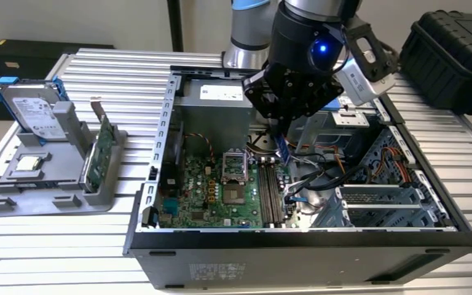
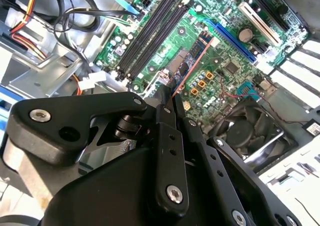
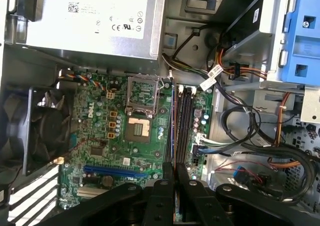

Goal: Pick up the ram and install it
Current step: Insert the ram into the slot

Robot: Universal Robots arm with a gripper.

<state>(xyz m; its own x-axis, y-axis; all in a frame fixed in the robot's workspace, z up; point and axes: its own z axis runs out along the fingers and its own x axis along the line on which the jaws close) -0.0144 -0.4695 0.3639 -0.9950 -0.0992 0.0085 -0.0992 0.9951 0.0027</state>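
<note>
Above the open black computer case, on a ribbed aluminium table, hangs the black two-fingered gripper.

Exterior view: jaws pressed onto the ram, a long, thin blue-black circuit stick hanging on edge, its lower end just over the black memory slots of the green motherboard. On the exterior view's left, a grey moulded holder carries a silver hard drive in a blue frame, a small square processor chip and an upright green circuit card with a metal bracket. A black hard-shell carrying case stands at the exterior view's right.

Second wrist view: the gripper pinches the ram, seen as a narrow strip with an orange edge, lying apart from the slots over the board's middle. A black case fan sits beside the board.

First wrist view: the gripper holds the ram edge-on, a thin line just beside the slots, between them and the open silver processor socket. The grey power supply box, a blue plastic drive bay and bundled black cables appear here.
</note>
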